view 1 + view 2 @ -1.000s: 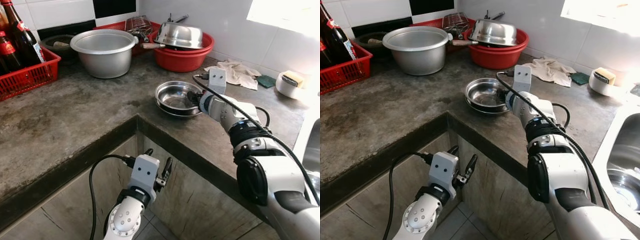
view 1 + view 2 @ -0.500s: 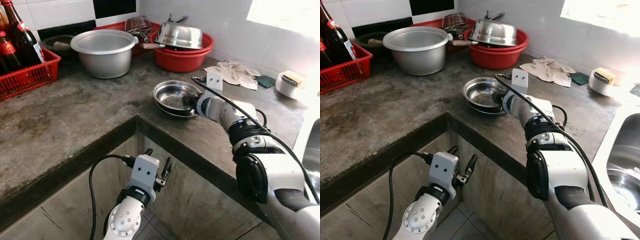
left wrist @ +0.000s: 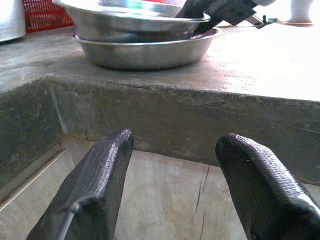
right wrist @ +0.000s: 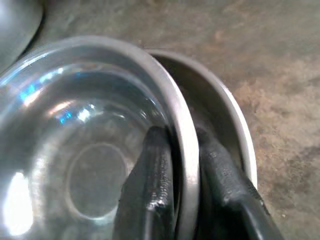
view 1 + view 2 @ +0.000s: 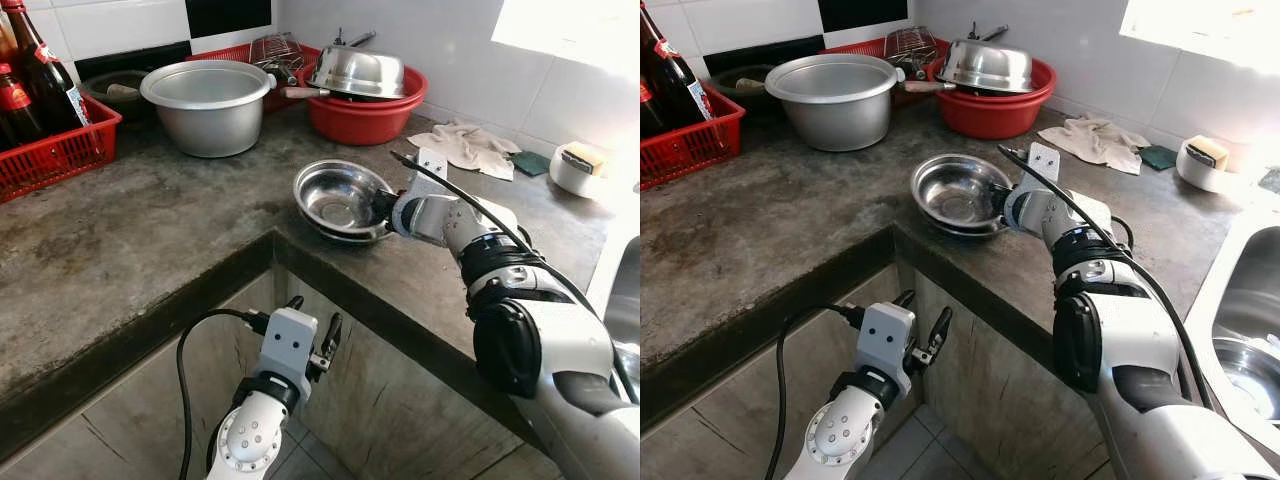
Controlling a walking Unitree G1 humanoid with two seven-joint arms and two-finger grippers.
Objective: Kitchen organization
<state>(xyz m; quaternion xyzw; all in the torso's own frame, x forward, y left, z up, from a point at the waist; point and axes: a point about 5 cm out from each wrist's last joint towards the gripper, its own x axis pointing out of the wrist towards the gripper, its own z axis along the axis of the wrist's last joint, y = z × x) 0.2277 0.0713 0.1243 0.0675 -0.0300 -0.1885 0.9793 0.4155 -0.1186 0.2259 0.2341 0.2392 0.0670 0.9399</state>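
- Right gripper [image 4: 182, 200] has its fingers pinched on the rim of the shiny steel bowl [image 5: 340, 197], at the bowl's 3 o'clock.
- Bowl's tilted, still resting in a second bowl [image 3: 150, 52] near the counter [image 5: 150, 230] corner; the left wrist view makes the stack clear.
- Left gripper [image 3: 175, 185] hangs open below the edge.

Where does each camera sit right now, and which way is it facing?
Eye views: on the head, looking down at the counter; both arms show, right gripper pinching the top bowl.
Left wrist view: just above counter height, looking roughly level past the open left gripper at the bowls.
Right wrist view: over the bowl, its fingers astride the rim.
All views share the top bowl.
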